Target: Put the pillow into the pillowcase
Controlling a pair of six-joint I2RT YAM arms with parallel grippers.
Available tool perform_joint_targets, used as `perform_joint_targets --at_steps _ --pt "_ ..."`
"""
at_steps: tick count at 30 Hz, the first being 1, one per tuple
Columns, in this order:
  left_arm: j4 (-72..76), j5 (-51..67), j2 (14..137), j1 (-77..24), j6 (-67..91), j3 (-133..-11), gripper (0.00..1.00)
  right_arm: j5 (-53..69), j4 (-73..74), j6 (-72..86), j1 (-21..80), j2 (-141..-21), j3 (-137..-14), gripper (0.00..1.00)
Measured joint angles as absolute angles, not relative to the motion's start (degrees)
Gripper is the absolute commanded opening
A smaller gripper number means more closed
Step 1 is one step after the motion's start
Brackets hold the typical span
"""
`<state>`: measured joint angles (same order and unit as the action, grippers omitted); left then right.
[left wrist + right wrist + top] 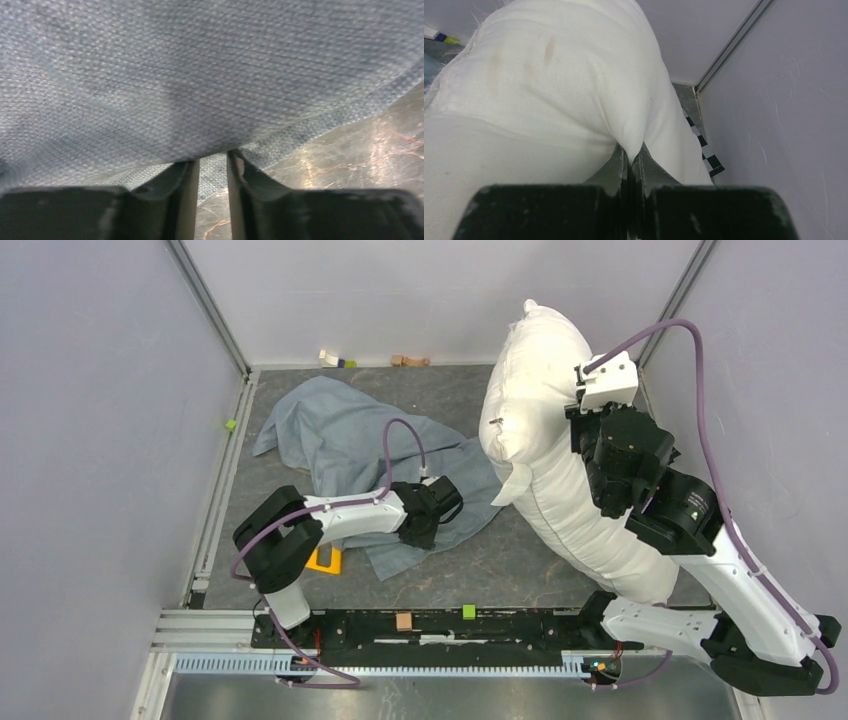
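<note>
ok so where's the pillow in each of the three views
top external: the pillow is the big white mass right of centre, running from the far wall down to the right arm's base.
left wrist: not in it; only pillowcase and table.
right wrist: fills the left and centre.
shared landmark: the right gripper pinching a pillow fold, seen in the top and right wrist views.

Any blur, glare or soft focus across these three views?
Top external: sharp, evenly lit, only soft shadows around the pillow. Left wrist: pillowcase very close, weave slightly soft; shiny glare on the table. Right wrist: pillow fairly sharp, right gripper dark and blurred along the bottom.
</note>
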<state>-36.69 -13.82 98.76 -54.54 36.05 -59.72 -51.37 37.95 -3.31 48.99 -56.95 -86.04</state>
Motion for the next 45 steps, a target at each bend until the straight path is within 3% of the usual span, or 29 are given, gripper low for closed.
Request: perform_joint_targets --at_steps 3,4,13,16,18,20,22,28,35,45 --pt "-35.8 -12.4 99.8 -55.8 35.9 -60.9 0.04 -51.7 38.0 -3.7 49.0 -57.1 -86.0 0.0" --pt "-35.5 -11.8 99.8 -56.4 36.0 -61.1 0.03 -51.8 38.0 -3.9 49.0 -57.1 -86.0 0.0" --pt "-35.4 -1.4 97.1 -64.5 38.4 -61.8 0.03 -52.7 37.8 -4.6 49.0 -59.8 -86.7 0.0" --pt "-34.9 2.3 93.9 -65.8 39.7 -61.6 0.14 -52.5 37.6 -4.4 49.0 -60.4 -86.6 0.0" --pt "-34.5 4.1 91.5 -66.0 40.2 -61.5 0.38 -52.5 37.3 -4.2 49.0 -60.4 -86.3 0.0" --pt "-34.6 4.8 89.1 -66.0 41.1 -61.5 0.56 -52.1 36.5 -3.7 49.0 -60.1 -85.4 0.0" --pt "-35.5 4.6 87.1 -65.7 41.3 -61.6 0.64 -51.0 35.8 -2.8 49.0 -59.8 -84.2 0.0" --pt "-39.9 1.6 82.0 -60.5 41.7 -61.8 0.67 -46.2 32.9 0.3 49.0 -59.6 -79.7 0.0" --pt "-42.0 -0.8 79.1 -42.7 40.0 -64.4 0.72 -38.0 30.3 2.9 49.0 -60.3 -74.9 0.0" --pt "-39.7 -2.2 86.9 -27.5 38.2 -75.4 0.73 -23.4 22.9 10.0 50.2 -67.3 -64.2 0.0"
